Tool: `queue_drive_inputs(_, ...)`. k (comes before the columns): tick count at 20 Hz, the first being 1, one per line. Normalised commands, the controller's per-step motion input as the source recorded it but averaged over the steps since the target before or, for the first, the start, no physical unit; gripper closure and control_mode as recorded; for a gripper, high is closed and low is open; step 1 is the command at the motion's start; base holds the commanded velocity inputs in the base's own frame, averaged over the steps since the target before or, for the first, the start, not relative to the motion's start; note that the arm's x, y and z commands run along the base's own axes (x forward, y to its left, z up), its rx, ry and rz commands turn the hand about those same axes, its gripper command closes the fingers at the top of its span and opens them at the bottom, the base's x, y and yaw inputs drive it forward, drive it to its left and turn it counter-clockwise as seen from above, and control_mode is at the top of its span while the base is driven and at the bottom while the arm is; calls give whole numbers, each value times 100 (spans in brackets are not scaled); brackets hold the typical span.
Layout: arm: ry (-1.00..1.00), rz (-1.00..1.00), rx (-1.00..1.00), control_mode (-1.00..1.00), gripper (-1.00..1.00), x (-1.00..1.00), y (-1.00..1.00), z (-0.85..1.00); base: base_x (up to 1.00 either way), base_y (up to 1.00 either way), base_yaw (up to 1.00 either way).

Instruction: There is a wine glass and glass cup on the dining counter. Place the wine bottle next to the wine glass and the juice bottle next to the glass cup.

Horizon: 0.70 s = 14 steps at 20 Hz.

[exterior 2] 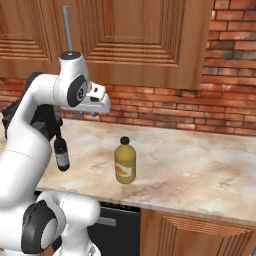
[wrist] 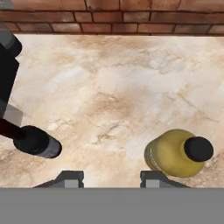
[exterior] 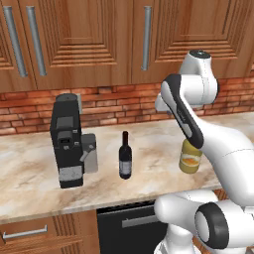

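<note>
I see the wine bottle (exterior: 125, 156) upright on the counter (exterior: 30, 173), just beside the coffee machine (exterior: 67, 141); juice bottle (exterior 2: 125, 161) stands well apart to its right. Gripper (wrist: 111, 177) hovers above, btwn both, fingers apart, holding nothing. Judgement: wine bottle is rigid, smooth, tall, prob. breakable. Grip at mid-body, not the neck; keep vertical.
</note>
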Motion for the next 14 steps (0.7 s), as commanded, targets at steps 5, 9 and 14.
queue_drive_inputs(5,0,0,0,-100,-100,-5,3,-5,0,0,0)
queue_drive_inputs(9,5,-1,0,-100,-100,-3,15,-12,0,0,0)
queue_drive_inputs(14,12,-15,0,-100,-100,-3,-18,-2,0,0,0)
